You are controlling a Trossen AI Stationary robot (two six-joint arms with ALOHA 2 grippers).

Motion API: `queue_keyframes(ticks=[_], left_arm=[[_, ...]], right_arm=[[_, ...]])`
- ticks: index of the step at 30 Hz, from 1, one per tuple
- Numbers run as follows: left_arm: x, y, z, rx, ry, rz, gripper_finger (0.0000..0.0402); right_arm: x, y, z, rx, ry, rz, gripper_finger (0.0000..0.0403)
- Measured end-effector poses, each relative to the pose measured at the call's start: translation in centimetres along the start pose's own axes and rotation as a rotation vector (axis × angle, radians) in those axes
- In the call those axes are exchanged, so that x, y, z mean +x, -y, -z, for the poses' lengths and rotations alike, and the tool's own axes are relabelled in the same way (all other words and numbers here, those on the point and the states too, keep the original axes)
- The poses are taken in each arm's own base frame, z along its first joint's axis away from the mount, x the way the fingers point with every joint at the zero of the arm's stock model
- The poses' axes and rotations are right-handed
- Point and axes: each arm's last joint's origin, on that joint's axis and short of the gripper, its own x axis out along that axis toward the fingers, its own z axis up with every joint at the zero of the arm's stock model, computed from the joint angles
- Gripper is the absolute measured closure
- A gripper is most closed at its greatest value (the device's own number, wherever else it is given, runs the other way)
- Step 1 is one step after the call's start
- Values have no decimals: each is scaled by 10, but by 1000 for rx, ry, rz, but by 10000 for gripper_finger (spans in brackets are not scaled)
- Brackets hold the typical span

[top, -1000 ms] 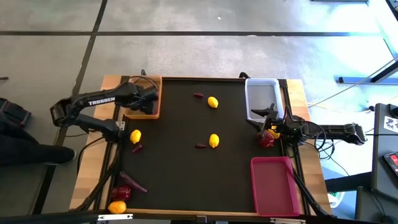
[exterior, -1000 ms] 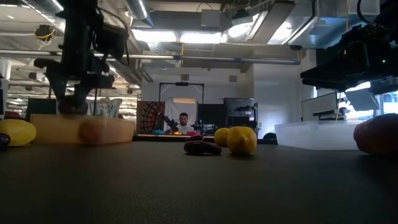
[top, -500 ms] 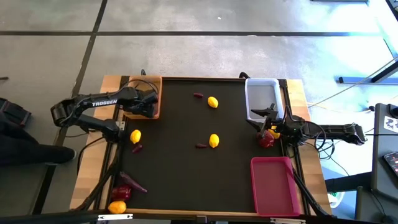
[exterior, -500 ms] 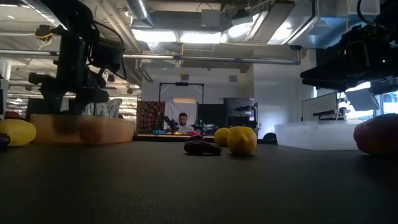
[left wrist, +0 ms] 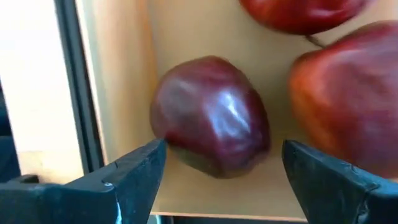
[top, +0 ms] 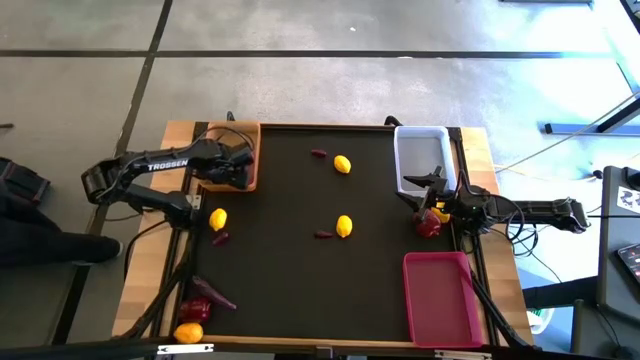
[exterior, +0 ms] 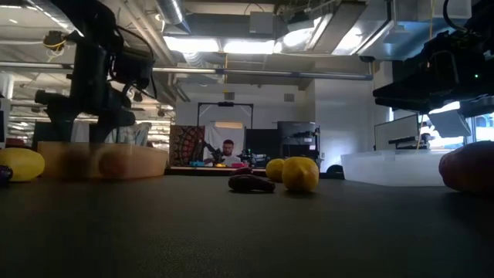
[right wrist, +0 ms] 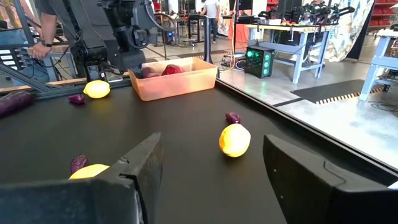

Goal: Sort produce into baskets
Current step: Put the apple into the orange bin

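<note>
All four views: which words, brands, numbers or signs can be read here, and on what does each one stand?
"TROSSEN": white letters on the left arm, high view.
Marker card at the right edge of the high view: a black and white pattern, not readable.
Low view and both wrist views: no readable text.

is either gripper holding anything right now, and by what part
Nothing is held. The left gripper is over the orange basket, fingers open, clear of a dark red fruit. The right gripper is open and empty.
</note>
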Motion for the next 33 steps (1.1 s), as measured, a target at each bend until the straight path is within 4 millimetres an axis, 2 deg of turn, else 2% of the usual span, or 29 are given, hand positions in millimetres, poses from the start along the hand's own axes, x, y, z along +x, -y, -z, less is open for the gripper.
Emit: queue_keyframes(ticks=[4, 9, 14, 25, 33], left_arm=[[-12, 4, -7, 28, 17, 50, 84], [-36, 14, -15, 56, 48, 155, 84], [-62, 28, -11, 124, 77, 272, 84], [-94, 65, 32, 372, 81, 566, 84], [-111, 75, 86, 556, 30, 659, 84]], right_arm=[[0, 0, 0, 0, -1, 0, 164], [0, 0, 0, 0, -1, 0, 164], [0, 0, 0, 0, 0, 0, 164], [0, 0, 0, 0, -1, -1, 164], [0, 0, 0, 0, -1, -10, 164]])
